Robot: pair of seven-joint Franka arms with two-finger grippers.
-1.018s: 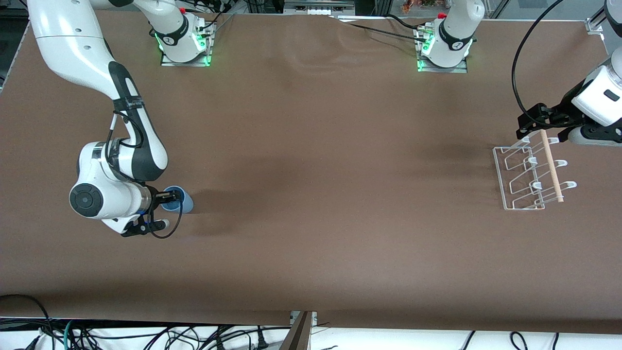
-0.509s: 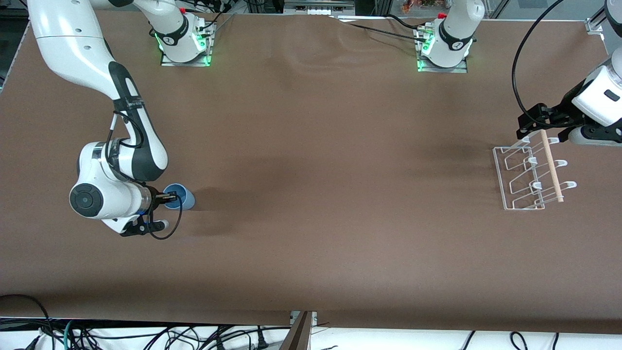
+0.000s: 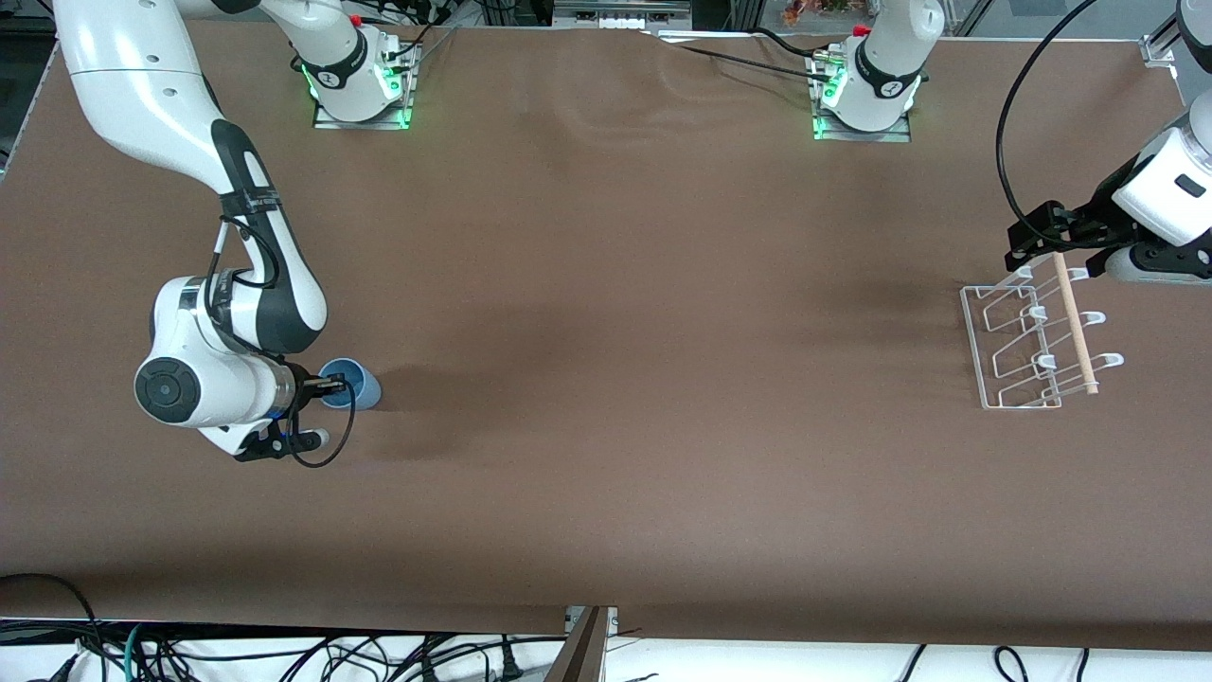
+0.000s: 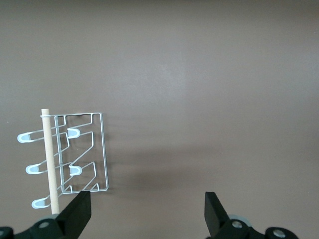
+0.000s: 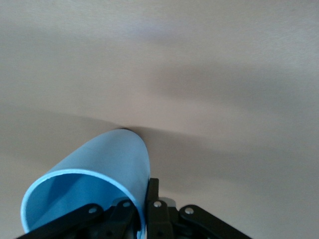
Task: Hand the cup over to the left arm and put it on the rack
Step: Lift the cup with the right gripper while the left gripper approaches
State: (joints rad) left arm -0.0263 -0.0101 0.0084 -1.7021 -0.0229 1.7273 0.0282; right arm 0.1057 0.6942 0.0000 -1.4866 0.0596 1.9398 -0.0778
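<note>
Big brown worktop (image 3: 606,379) with the white wire rack (image 3: 1018,346) down at the left arm's end, and the left gripper (image 3: 1054,243) waits wide open over its edge. At the right arm's end the right gripper (image 3: 333,384) has pinched the rim of the light-blue cup (image 3: 352,385), one finger inside, one outside.

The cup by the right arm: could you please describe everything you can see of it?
The cup is a small light-blue tumbler, plastic by its look, slightly tapered, without handle, open-mouthed and empty. It sits at the right arm's end of the table, tipped a little. The right tool is shut on its rim, one finger inside the wall and one outside. Whether its base touches the brown table cannot be told.
</note>
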